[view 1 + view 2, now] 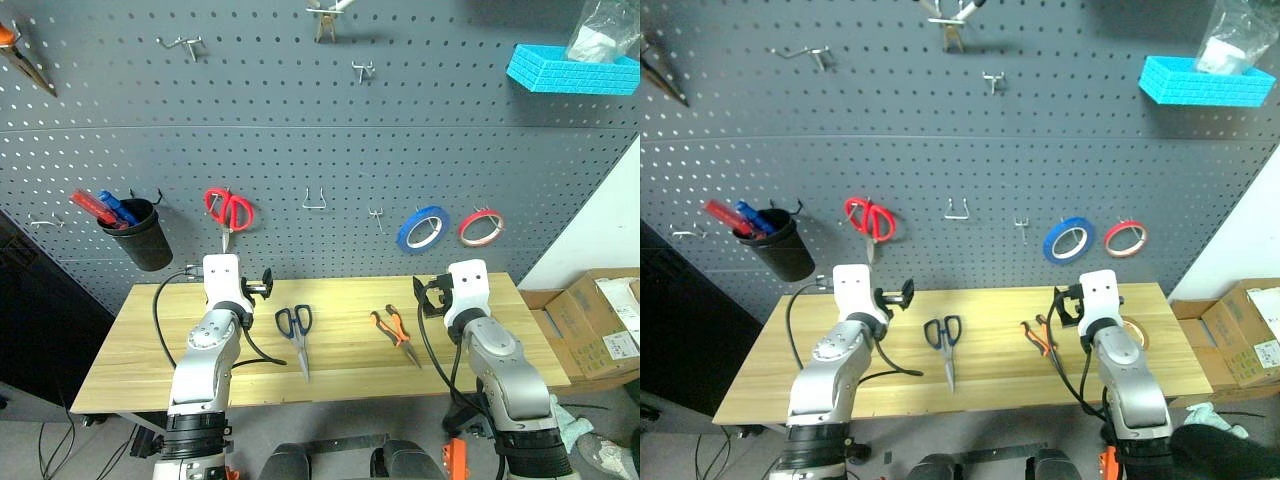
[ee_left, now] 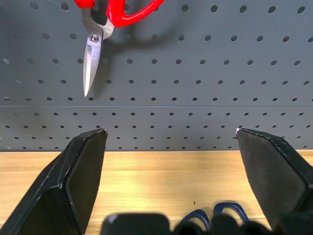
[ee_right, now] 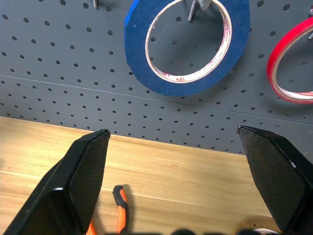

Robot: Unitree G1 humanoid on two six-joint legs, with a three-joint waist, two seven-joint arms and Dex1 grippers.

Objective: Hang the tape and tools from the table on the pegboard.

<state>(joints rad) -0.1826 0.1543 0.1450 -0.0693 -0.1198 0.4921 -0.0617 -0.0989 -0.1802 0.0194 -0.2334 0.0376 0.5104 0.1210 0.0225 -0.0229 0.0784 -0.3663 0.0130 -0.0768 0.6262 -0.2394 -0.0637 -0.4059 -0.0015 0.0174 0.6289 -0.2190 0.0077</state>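
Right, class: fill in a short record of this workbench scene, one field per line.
On table: blue-handled scissors, orange-handled pliers, yellow tape beside the right arm
Already on pegboard: red scissors, blue tape ring, red tape ring
Left claw: open, empty
Right claw: open, empty
Free hook: between red scissors and blue ring

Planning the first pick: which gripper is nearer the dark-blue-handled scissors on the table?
Left. The left gripper hovers just beside the dark-blue-handled scissors; the right gripper hangs farther off, beyond the orange-handled pliers.
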